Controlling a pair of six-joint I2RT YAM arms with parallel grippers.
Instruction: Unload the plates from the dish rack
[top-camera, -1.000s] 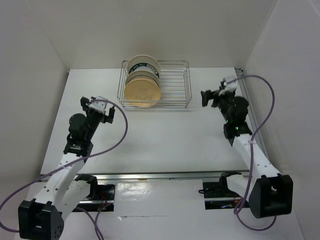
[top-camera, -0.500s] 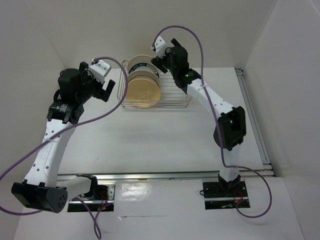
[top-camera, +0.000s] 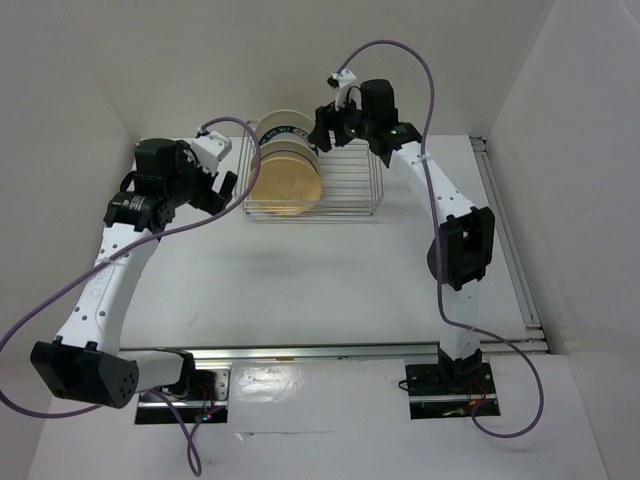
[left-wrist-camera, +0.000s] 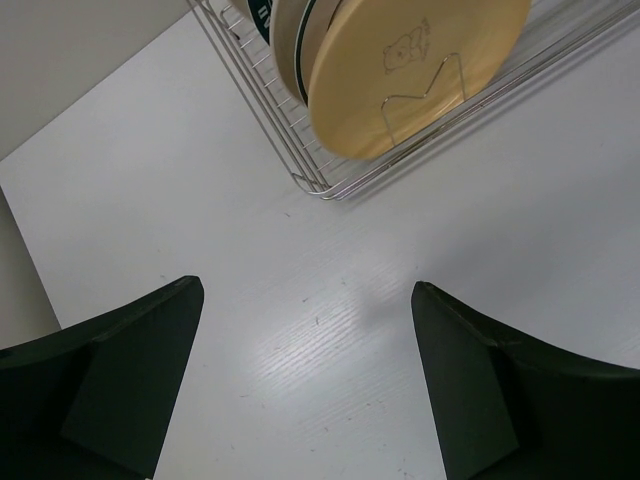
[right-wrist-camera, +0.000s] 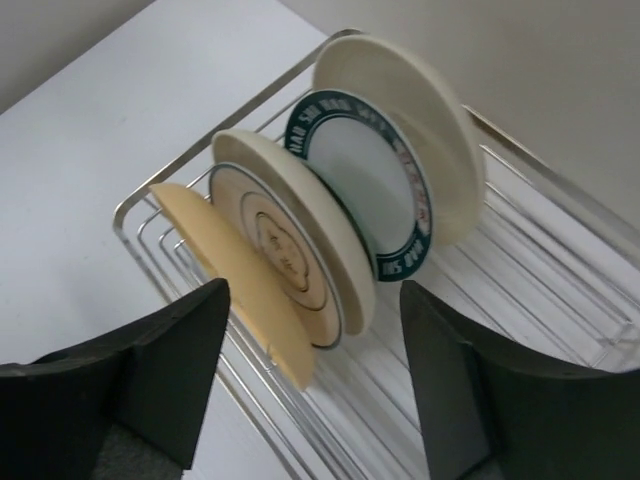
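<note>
The silver wire dish rack (top-camera: 348, 182) stands at the back of the table. Several plates stand on edge in its left half: a tan plate (top-camera: 285, 186) in front, a cream one (right-wrist-camera: 300, 225), a white plate with a dark blue-green rim (right-wrist-camera: 365, 180), and a large cream plate (right-wrist-camera: 420, 110) at the back. My right gripper (top-camera: 335, 128) is closing, hovering above the plates from the rack's right side (right-wrist-camera: 315, 292). My left gripper (top-camera: 215, 185) is open and empty over the table just left of the rack (left-wrist-camera: 308, 288). The tan plate (left-wrist-camera: 420, 60) and rack corner (left-wrist-camera: 305, 178) show in the left wrist view.
White walls (top-camera: 80, 110) close in the table on the left, back and right. The rack's right half (top-camera: 355, 165) holds only bare wires. Purple cables (top-camera: 390, 50) loop above both arms. A metal rail (top-camera: 320, 350) runs along the table's near edge.
The right arm has swung in from the rack's right side to above the plates; the left has stayed near the rack's left end. In the last half second the right gripper shifted slightly right over the plates and the left gripper settled beside the rack's left end.
</note>
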